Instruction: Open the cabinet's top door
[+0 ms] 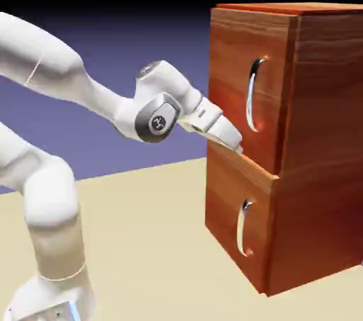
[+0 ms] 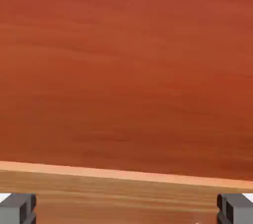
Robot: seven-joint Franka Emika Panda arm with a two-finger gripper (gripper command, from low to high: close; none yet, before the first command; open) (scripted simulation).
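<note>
Viewing from my station, I find the top door (image 1: 230, 93) closed on the upper half of the cabinet (image 1: 326, 135). Its curved handle (image 1: 251, 96) stands upright, above the gripper (image 1: 239, 149) and toward the exterior view's right. The gripper sits near the seam between the doors; its fingertips (image 2: 19, 209) are spread wide, nothing between them. I cannot confirm contact.

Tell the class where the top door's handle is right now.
In the exterior view, the long curved silver handle stands upright on the top door, toward its right edge, directly above the lower door's shorter handle.
</note>
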